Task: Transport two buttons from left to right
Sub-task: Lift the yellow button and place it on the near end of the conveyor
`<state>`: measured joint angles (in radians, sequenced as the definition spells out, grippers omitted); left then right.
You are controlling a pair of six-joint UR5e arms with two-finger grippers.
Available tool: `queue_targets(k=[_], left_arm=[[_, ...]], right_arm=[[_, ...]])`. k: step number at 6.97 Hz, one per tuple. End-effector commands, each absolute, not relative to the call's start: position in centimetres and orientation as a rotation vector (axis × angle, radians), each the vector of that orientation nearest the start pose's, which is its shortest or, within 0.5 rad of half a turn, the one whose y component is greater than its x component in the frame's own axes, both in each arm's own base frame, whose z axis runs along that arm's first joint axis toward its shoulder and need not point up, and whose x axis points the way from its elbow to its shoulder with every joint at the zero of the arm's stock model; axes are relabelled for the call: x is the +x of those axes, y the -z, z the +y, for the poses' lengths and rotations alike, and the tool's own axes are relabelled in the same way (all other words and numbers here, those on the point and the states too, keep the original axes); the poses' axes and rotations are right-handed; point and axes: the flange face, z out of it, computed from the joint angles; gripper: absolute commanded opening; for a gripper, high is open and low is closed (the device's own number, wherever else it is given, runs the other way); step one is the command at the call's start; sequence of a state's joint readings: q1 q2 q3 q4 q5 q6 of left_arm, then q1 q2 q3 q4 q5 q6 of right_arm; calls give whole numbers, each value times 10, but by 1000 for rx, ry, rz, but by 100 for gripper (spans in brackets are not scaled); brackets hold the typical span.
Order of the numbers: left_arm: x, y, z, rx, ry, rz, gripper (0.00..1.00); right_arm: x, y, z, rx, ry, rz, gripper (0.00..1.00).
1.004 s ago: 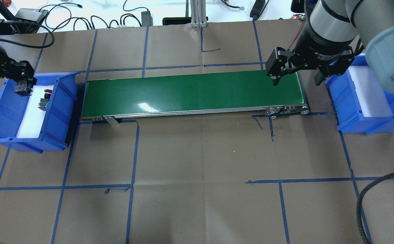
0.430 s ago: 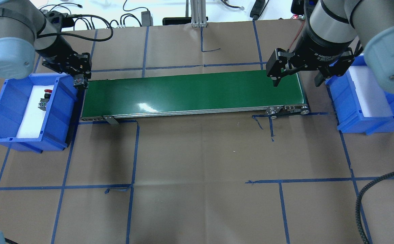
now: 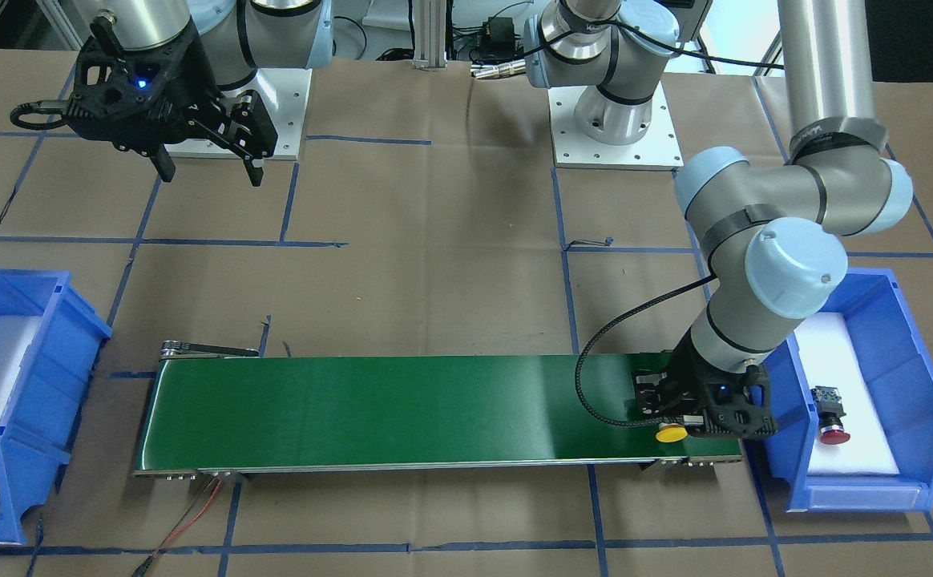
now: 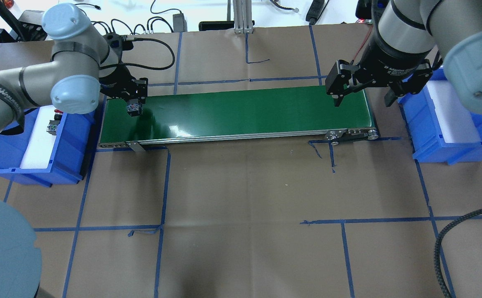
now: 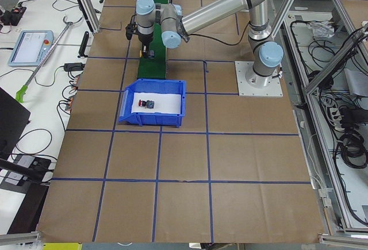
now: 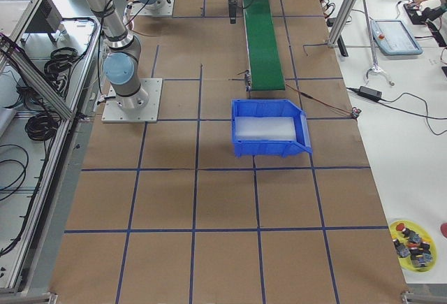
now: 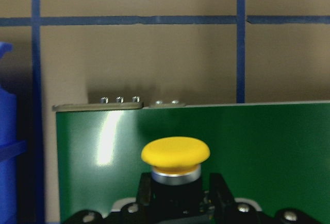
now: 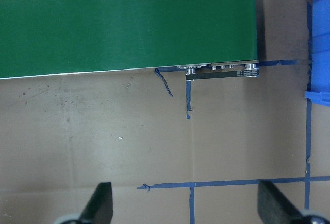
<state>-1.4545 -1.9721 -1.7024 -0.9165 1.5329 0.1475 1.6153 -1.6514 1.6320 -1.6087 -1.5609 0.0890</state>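
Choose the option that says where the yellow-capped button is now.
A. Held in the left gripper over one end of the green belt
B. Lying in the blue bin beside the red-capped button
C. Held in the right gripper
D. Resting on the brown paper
A: the yellow-capped button sits clamped in the left gripper over the end of the green belt, while only the red-capped button lies in the blue bin.

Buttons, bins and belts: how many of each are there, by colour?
Yellow button: 1
Red button: 1
Blue bins: 2
Green conveyor belt: 1
Total: 5
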Motion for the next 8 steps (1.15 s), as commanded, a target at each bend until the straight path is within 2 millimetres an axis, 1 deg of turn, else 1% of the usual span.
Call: queue_targets(k=[1, 2, 3, 4, 5, 6, 7, 8], left_arm=[[-72, -247, -605, 80, 156, 3158, 11], [-69, -257, -600, 81, 165, 3118, 11], [-69, -254, -595, 80, 147, 3112, 19], [-69, -250, -593, 81, 141, 3117, 88], [-69, -255, -595, 81, 157, 3115, 100], [-69, -266, -603, 81, 198, 3113, 100], [-65, -284, -611, 78, 245, 3106, 100], [-61, -314, -620, 76, 280, 3099, 100]], right_arm=[[155, -500, -458, 69, 90, 3125, 100], [155, -500, -458, 69, 87, 3125, 100], [155, -500, -458, 69, 87, 3125, 100], [154, -500, -458, 69, 85, 3127, 100], [154, -500, -458, 69, 85, 3125, 100], [154, -500, -458, 71, 85, 3125, 100], [154, -499, -458, 71, 83, 3125, 100], [154, -499, -458, 71, 83, 3125, 100]])
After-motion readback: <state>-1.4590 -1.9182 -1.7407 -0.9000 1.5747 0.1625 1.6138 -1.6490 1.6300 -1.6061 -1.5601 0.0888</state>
